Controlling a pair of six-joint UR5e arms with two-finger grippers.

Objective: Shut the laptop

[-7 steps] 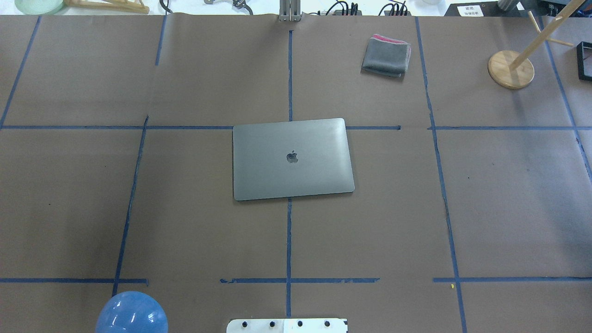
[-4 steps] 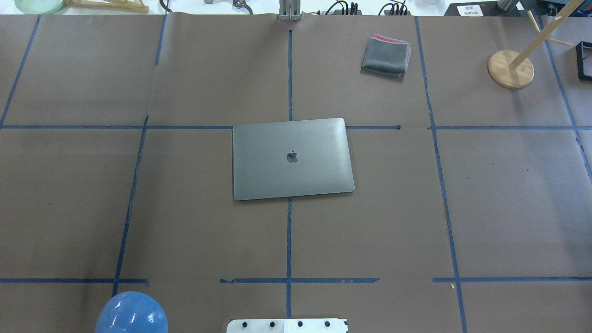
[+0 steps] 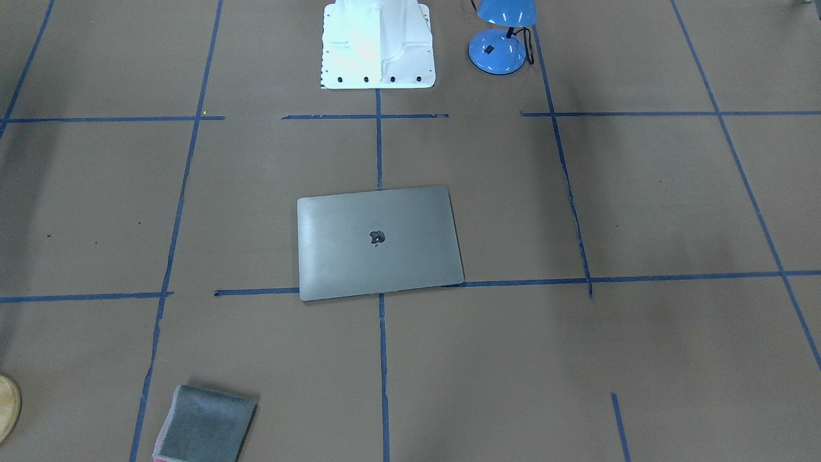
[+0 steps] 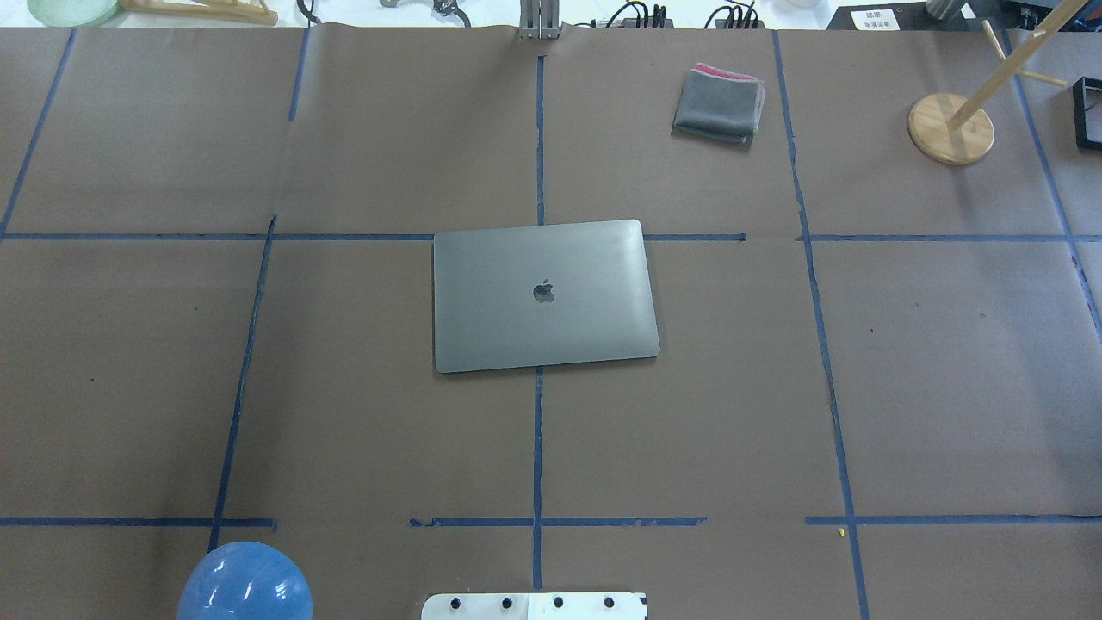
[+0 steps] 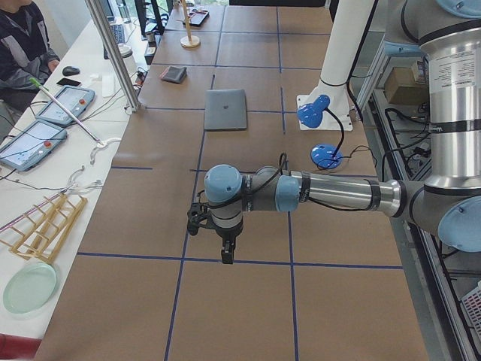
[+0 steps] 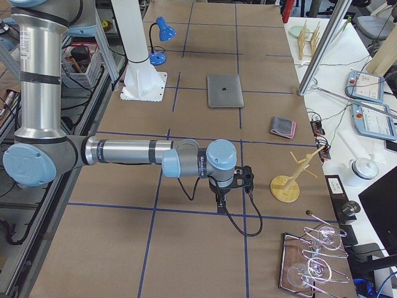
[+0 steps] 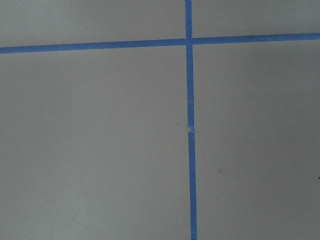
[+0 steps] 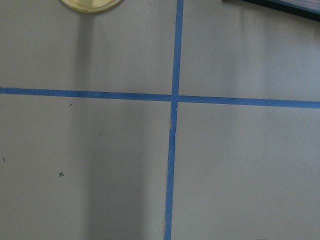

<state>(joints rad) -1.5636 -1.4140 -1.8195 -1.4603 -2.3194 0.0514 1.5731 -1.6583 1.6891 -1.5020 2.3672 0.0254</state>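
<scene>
The silver-grey laptop lies flat in the middle of the table with its lid down and the dark apple logo facing up. It also shows in the front view and in both side views. My left gripper hangs over the table's left end, far from the laptop. My right gripper hangs over the right end, also far from it. Both show only in the side views, so I cannot tell whether they are open or shut. The wrist views show brown paper and blue tape, and the right one also shows the edges of the wooden stand's base and the black frame.
A folded grey cloth lies at the far right of centre. A blue desk lamp stands near the robot base. A wooden stand and a black frame are at the far right.
</scene>
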